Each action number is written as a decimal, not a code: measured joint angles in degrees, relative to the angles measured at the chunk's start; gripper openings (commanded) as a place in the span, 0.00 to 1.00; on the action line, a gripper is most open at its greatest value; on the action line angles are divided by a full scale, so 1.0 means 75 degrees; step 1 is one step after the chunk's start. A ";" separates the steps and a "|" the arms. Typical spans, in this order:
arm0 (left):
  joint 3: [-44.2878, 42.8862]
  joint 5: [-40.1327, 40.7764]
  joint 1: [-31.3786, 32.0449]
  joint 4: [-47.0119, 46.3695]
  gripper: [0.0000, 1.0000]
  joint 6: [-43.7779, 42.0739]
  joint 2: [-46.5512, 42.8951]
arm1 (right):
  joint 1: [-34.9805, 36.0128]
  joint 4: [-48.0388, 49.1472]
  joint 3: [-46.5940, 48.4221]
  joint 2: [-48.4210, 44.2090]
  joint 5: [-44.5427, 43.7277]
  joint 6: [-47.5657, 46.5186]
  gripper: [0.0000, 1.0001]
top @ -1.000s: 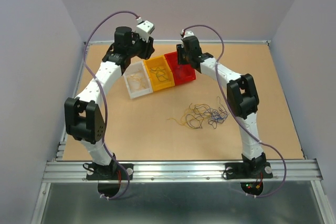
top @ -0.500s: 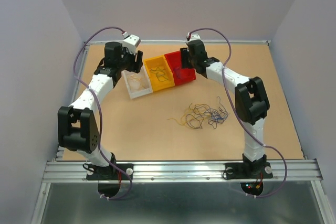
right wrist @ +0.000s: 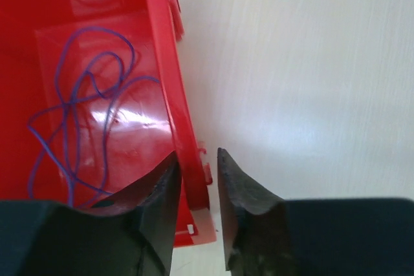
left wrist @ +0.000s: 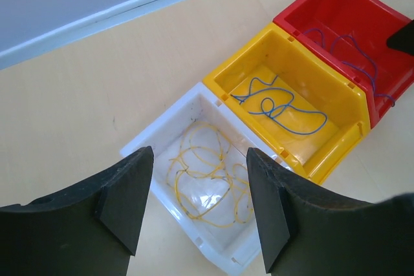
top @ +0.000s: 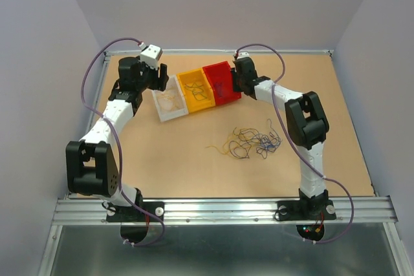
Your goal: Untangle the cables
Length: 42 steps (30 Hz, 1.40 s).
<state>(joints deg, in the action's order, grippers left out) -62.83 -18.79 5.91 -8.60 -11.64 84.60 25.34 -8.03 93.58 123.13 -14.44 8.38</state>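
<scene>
A loose tangle of thin cables (top: 249, 141) in yellow, blue and dark colours lies mid-table. Yellow cables (left wrist: 207, 172) lie in a white bin (left wrist: 162, 117), blue ones (left wrist: 278, 105) in a yellow bin (left wrist: 236, 53), and purple-blue ones (right wrist: 77, 114) in a red bin (right wrist: 165, 50). My left gripper (left wrist: 199, 153) hangs open and empty above the white bin. My right gripper (right wrist: 196, 153) straddles the red bin's right wall with narrow jaws. One finger is inside against the wall, and a sliver of table shows beside the other.
The three bins (top: 194, 88) stand in a row at the back centre of the tan table. A raised rail (top: 284, 50) runs along the table's far edge. Both arm bases are bolted to the metal rail at the near edge.
My left arm has swung left and toward the near edge, and its jaws have widened. My right gripper has shifted onto the red bin's right wall and narrowed its jaws.
</scene>
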 measured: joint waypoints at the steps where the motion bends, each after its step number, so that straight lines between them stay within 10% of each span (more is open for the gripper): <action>1: 0.0017 -0.0009 0.0000 -0.0052 0.72 0.0000 -0.0009 | -0.0035 0.0064 -0.0178 -0.0012 0.0017 0.0003 0.32; 15: 0.0192 -0.0367 0.0000 -0.0239 0.72 0.0017 -0.0017 | -0.0405 0.0493 -0.1824 -0.1043 0.0597 -0.0624 0.25; 26: 0.0580 -0.0493 0.0315 -0.0332 0.73 -0.0184 -0.0047 | -0.1390 0.0787 -0.1824 -0.1131 0.1355 -0.0743 0.68; 42: 0.1040 -0.0662 0.3421 -0.0347 0.99 -0.1078 -0.0600 | -0.1259 0.1329 -0.4313 -0.4453 0.1233 0.0778 0.94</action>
<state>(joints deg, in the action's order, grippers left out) -55.02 -23.75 31.57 -11.20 -19.73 80.09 15.90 1.93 61.23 89.73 -5.19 14.22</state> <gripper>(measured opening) 0.987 0.939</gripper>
